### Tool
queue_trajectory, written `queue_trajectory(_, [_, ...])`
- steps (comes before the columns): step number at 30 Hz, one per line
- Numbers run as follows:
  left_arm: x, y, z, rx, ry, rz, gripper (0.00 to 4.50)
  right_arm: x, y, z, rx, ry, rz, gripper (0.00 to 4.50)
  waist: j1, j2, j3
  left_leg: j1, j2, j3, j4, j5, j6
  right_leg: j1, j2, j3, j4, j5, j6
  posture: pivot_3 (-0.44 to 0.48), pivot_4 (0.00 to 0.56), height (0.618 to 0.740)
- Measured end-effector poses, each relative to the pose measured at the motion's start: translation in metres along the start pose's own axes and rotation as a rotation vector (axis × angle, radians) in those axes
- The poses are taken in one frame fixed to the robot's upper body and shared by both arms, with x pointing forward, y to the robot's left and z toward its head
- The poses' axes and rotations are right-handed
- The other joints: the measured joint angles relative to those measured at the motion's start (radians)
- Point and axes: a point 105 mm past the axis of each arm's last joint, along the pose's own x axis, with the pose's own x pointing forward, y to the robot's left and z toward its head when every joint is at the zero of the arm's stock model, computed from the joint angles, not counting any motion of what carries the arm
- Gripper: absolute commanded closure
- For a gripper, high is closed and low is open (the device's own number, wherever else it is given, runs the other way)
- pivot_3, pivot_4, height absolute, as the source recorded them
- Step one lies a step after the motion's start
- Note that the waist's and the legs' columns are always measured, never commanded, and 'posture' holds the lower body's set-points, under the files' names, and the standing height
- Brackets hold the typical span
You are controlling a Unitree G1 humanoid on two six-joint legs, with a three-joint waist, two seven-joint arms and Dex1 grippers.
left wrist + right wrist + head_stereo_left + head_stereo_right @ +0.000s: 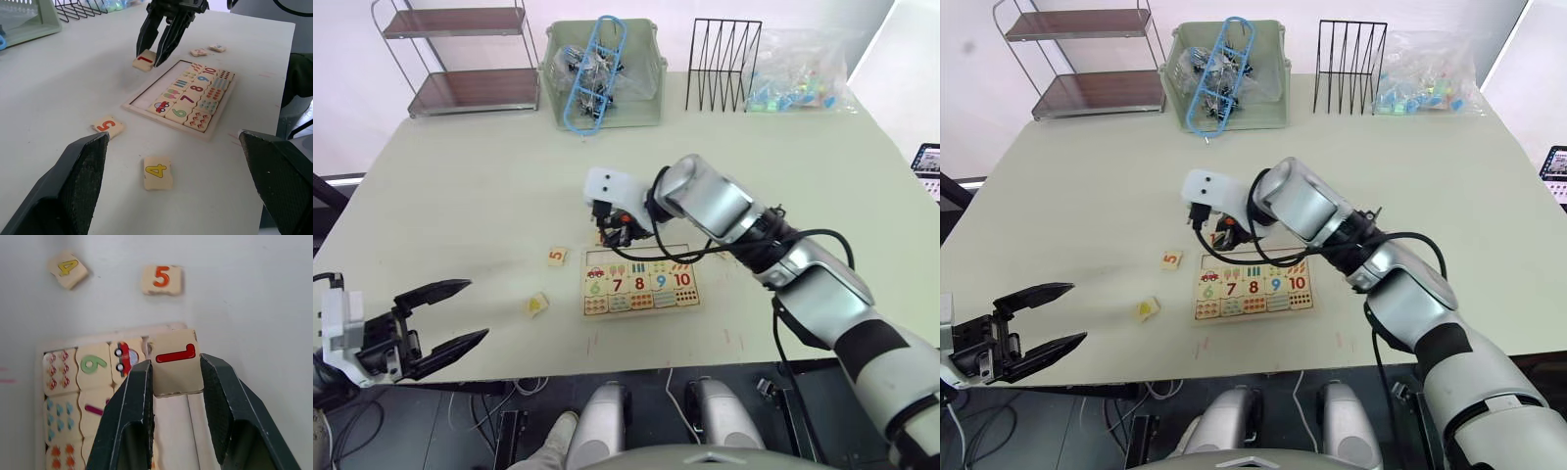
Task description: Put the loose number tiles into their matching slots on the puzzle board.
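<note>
The puzzle board lies near the table's front edge, its lower rows filled and its upper row of slots bare. My right gripper is shut on the tile with a red 1, held at the board's far left corner. The tile with an orange 5 and the tile with a yellow 4 lie on the table left of the board. Two more loose tiles lie right of the board; I cannot read their numerals. My left gripper hangs open at the front left, holding nothing.
At the back stand a two-tier metal shelf, a green bin with a blue frame in it, a black wire rack and a clear plastic bag. The table's front edge runs just below the board.
</note>
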Motion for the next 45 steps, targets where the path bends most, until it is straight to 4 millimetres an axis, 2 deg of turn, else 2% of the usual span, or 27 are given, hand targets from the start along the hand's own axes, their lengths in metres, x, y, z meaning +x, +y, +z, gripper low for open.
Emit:
queue_trajectory(8, [0.004, 0.001, 0.003, -0.003, 0.004, 0.006, 0.0, 0.024, 0.006, 0.0, -0.001, 0.034, 0.043, 3.65, 0.0, 0.0, 0.0, 0.0, -0.001, -0.001, -0.003, -0.001, -0.003, -0.001, -0.002, -0.002, -0.001, -0.001, -0.001, 0.0, 0.15, 0.739])
queue_trajectory(14, [0.008, 0.0, 0.006, 0.006, 0.01, -0.004, 0.0, 0.034, 0.005, -0.005, -0.009, 0.065, 0.044, 3.65, 0.0, 0.0, 0.0, 0.0, -0.001, -0.002, -0.01, 0.0, -0.006, -0.003, -0.002, -0.003, -0.001, -0.002, -0.004, 0.0, 0.15, 0.739])
queue_trajectory(23, [0.008, 0.001, 0.006, 0.0, 0.011, 0.009, 0.0, 0.036, 0.002, -0.01, -0.031, 0.105, 0.05, 3.65, -0.001, 0.0, 0.0, 0.0, 0.0, -0.003, -0.011, 0.0, -0.008, -0.004, -0.002, -0.005, 0.0, -0.003, -0.006, 0.0, 0.15, 0.739])
queue_trajectory(45, [0.008, 0.001, 0.005, -0.001, 0.013, 0.006, 0.0, 0.039, 0.004, -0.009, -0.025, 0.104, 0.066, 3.65, -0.001, 0.001, 0.0, 0.0, 0.0, -0.004, -0.011, 0.001, -0.009, -0.005, -0.002, -0.005, 0.0, -0.003, -0.006, 0.0, 0.15, 0.739])
